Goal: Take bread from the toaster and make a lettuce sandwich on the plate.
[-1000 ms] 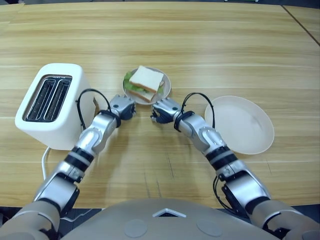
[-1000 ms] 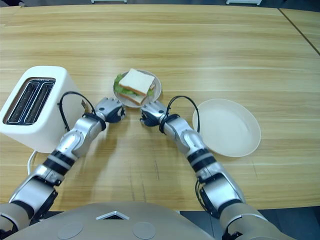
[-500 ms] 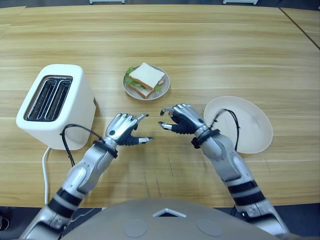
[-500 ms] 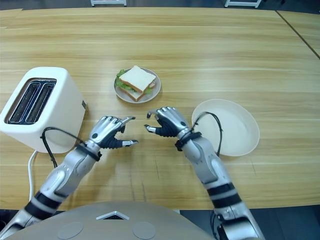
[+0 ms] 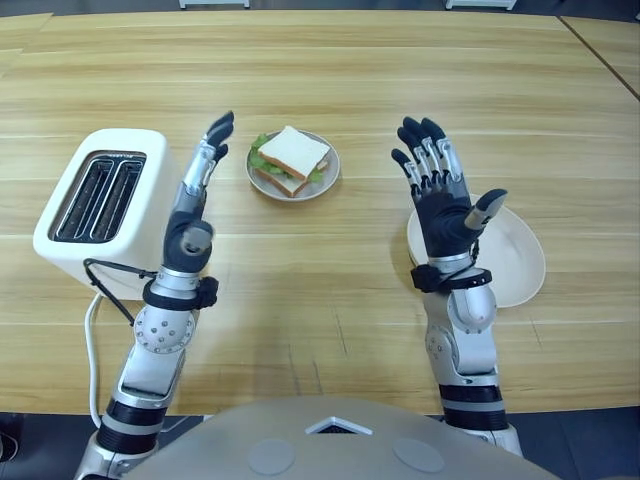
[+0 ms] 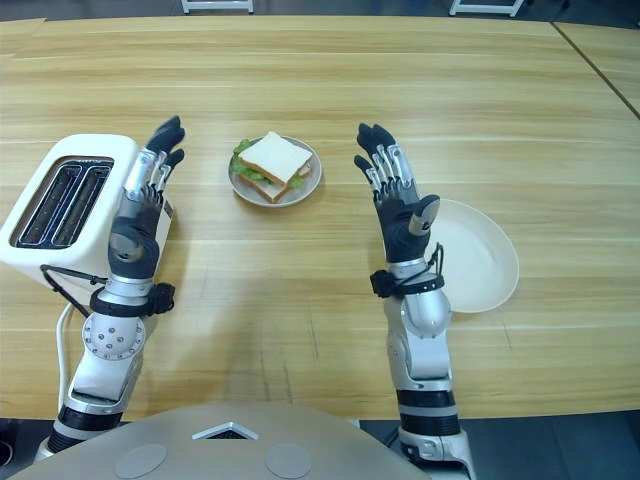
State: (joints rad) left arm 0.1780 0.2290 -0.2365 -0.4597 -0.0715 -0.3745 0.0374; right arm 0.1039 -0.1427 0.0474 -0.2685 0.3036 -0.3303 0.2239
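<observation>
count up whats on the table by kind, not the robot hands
toaster: 1
lettuce sandwich: 1
plates: 2, the small plate under the lettuce sandwich and the large white plate to its right
total: 4

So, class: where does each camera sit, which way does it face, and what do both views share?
Left eye view: on the head, facing forward and down at the table; left robot hand and right robot hand show, open.
Right eye view: just beside it, same aim, same robot hands.
Shared: toaster, sandwich, white dish.
</observation>
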